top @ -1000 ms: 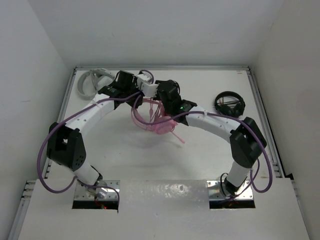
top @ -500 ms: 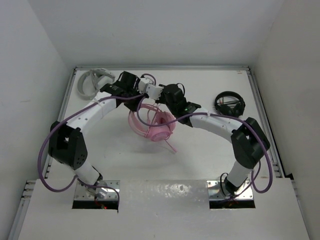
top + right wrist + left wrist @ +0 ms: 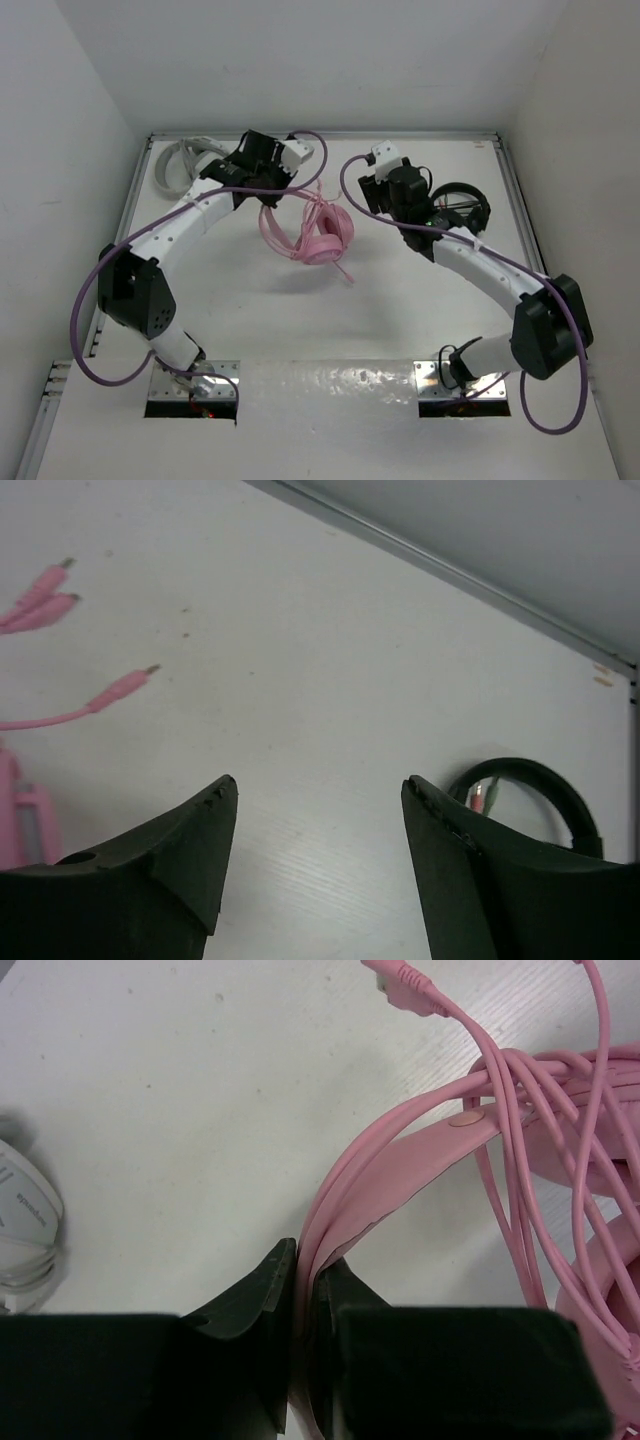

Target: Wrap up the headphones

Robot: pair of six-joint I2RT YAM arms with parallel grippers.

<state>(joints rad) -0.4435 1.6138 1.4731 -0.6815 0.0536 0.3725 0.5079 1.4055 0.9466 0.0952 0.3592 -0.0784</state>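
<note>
Right gripper (image 3: 318, 810) now swung clear of headphones (image 3: 318, 232), jaws apart, empty. Left gripper (image 3: 300, 1270) clamps pink headband (image 3: 400, 1165) between closed fingers. Headset mid-table between both arms, cable (image 3: 512, 1065) looped over band.

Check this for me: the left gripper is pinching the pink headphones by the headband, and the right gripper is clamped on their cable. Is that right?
Not quite. The left gripper does pinch the headphones by the headband, but the right gripper is not clamped on their cable: it stands open and empty over the table, as the right wrist view shows.
</note>
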